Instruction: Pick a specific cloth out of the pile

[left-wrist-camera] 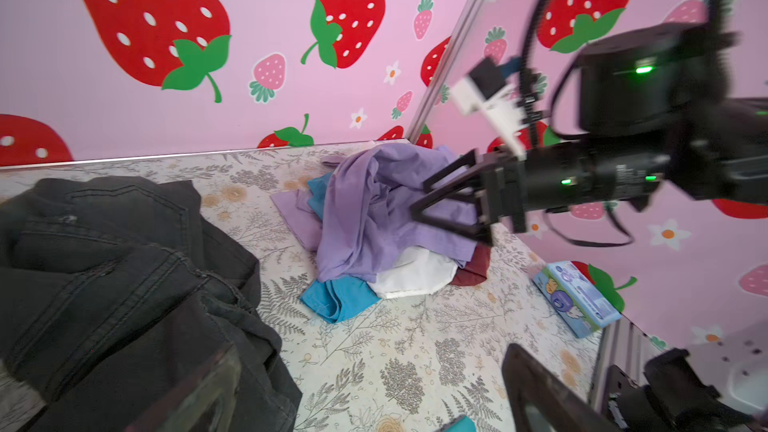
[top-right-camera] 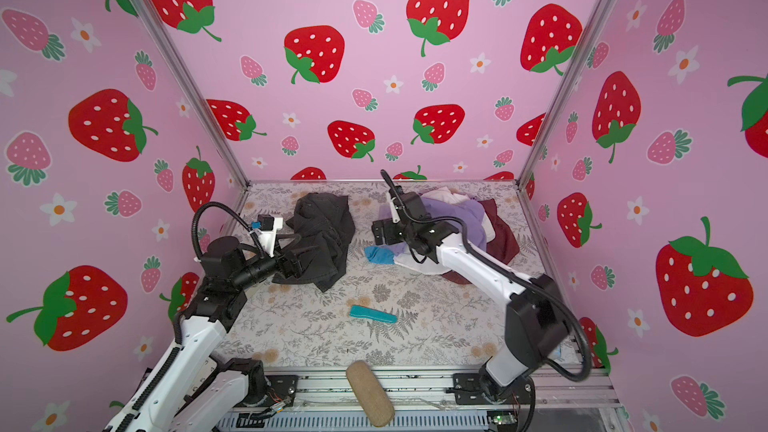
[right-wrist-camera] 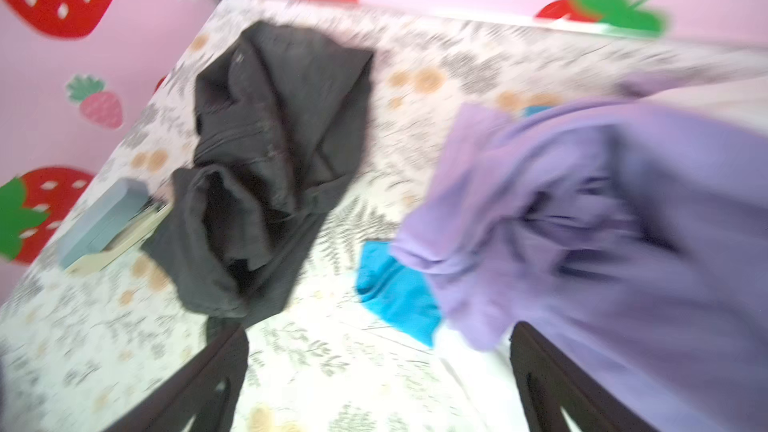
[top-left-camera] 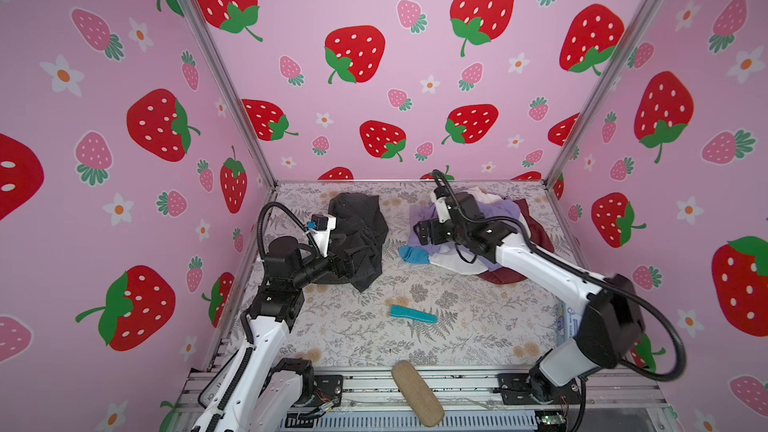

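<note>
Shows the crumpled charcoal-black denim trousers [top-left-camera: 361,230] lying alone on the floral-print table [top-left-camera: 457,317], back left, well apart from the heap of lavender, white, maroon and teal garments [left-wrist-camera: 365,209] at back right. Has the left hand [left-wrist-camera: 372,353] spread wide at the trousers' near edge, pinching nothing. Has the right hand [right-wrist-camera: 376,330] spread wide too, empty, just beside the heap.

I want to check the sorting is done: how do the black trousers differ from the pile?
The trousers are one charcoal garment with stitched seams; the pile mixes lavender, white, maroon and teal pieces. In both top views the trousers lie at the back left of the table, the pile at the back right, with bare surface between them. Both are crumpled, not spread flat.
</note>
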`<state>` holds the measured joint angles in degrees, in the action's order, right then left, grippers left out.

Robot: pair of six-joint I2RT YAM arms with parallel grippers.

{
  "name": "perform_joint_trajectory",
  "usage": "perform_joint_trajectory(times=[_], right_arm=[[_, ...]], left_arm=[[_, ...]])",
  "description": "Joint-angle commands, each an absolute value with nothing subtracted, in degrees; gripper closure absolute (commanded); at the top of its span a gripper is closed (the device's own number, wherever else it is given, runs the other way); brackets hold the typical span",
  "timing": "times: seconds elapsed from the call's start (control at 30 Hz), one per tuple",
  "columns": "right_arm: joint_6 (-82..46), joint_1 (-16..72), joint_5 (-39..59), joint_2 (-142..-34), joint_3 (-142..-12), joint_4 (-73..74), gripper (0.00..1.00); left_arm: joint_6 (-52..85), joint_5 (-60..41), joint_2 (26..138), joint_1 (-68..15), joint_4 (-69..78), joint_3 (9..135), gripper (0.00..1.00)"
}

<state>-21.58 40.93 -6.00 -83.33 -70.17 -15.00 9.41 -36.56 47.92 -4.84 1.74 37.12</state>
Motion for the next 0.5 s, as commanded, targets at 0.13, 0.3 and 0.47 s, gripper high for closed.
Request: perform_joint_trajectory(times=[0.13, 0.3, 0.47], right_arm=[[-4.33, 36.26, -31.18, -57.05, -42.38, 12.37, 0.00], [-3.25, 24.38, -29.14, -57.22, -33.84, 17.63, 0.00], [1.32, 18.50, -29.33, -64.75, -24.40, 34.78, 0.00]], left_arm=[[6.16, 2.32, 48.60, -4.96, 1.25, 34.57, 0.01], [2.42, 13.22, 55.73, -4.16, 18.78, 25.53, 0.01], [1.69, 13.92, 65.40, -2.28, 30.91, 22.17, 0.01]])
